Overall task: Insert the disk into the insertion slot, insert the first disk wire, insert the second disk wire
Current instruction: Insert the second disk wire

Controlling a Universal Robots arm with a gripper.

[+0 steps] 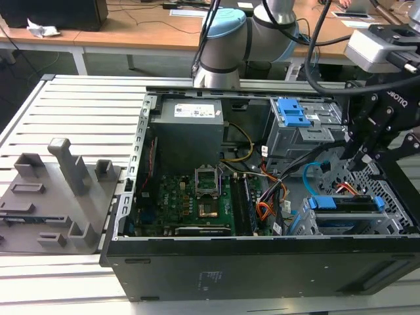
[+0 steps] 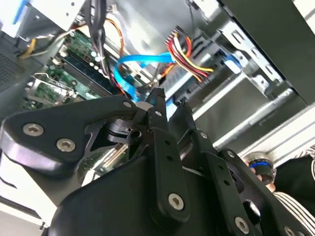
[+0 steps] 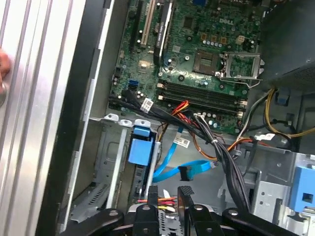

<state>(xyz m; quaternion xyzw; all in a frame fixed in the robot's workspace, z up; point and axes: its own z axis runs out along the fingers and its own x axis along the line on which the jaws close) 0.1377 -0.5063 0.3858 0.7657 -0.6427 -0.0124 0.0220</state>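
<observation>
The disk (image 1: 346, 204) with its blue bracket sits inside the insertion slot (image 1: 341, 226) of the open computer case (image 1: 262, 262). The gripper (image 3: 169, 192) hangs just above it, fingers a little apart and holding nothing. The light-blue second disk wire (image 3: 170, 169) (bent in a loop) lies near the fingertips, beside the orange and red first disk wire (image 2: 184, 54).

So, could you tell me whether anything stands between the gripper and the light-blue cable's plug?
Nothing visible does. In the first wrist view the gripper hangs just short of the light-blue cable, and its dark plug lies right ahead of the open fingertips. The thick black cables run past to one side.
</observation>
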